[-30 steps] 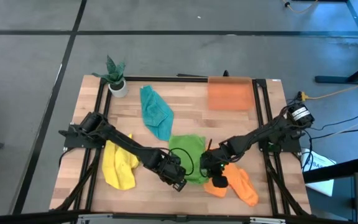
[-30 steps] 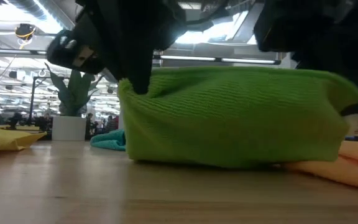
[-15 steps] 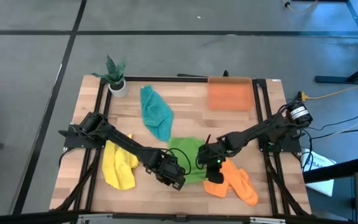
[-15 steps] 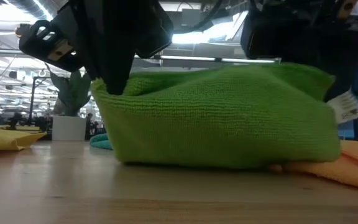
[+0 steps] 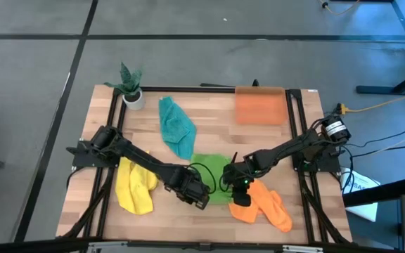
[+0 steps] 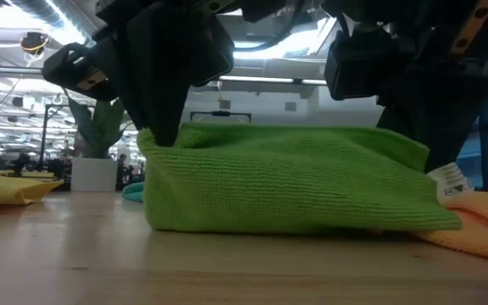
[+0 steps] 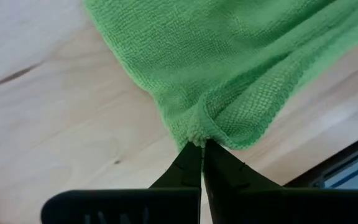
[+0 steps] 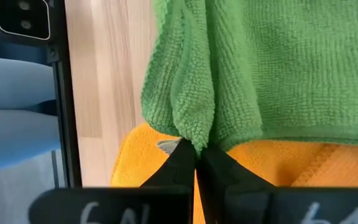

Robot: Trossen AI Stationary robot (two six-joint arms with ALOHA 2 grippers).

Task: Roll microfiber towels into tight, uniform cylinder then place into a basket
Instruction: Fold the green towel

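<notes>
Jaws: both grippers, left (image 7: 201, 147) and right (image 8: 196, 153), pinching green towel (image 6: 295, 178) corners | towel: folded, sagging, overlapping orange towel (image 5: 266, 205).

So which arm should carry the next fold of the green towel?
Neither alone, probably. The left gripper is shut on one corner of the green towel and the right gripper on another, so both are placed to fold it together.

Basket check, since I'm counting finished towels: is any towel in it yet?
No, the orange basket holds no towel; the green towel lies on the table.
</notes>
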